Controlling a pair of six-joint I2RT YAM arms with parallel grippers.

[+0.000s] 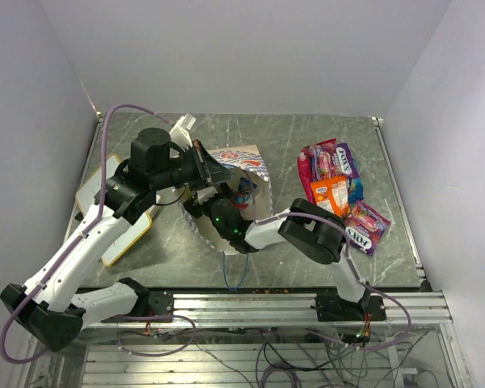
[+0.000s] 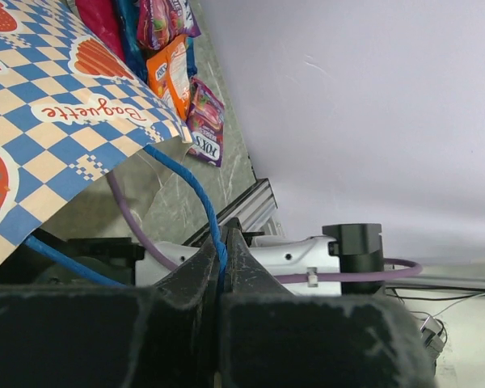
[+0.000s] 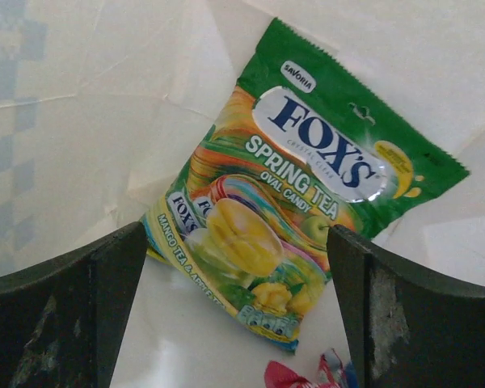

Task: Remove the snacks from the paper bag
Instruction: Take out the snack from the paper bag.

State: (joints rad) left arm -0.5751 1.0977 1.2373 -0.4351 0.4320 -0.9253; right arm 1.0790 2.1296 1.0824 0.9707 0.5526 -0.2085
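**Stock on hand: bag, cord, packets**

Item 1: my left jaws, pressed together on the blue cord handle (image 2: 190,182) of the paper bag (image 2: 56,105), whose checkered face hangs above them.
Item 2: my right jaws, spread, inside the bag. A green packet (image 3: 291,186) lies between and just beyond them, not gripped.
Item 3: pile of snacks (image 1: 339,190) on the desk (image 1: 307,137), well to the right of both jaws.

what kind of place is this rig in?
Looks like a lab test cell, not a home or shop: plain white walls box in a grey marbled table, and the left arm and right arm are bolted to an aluminium rail with loose cables below it.
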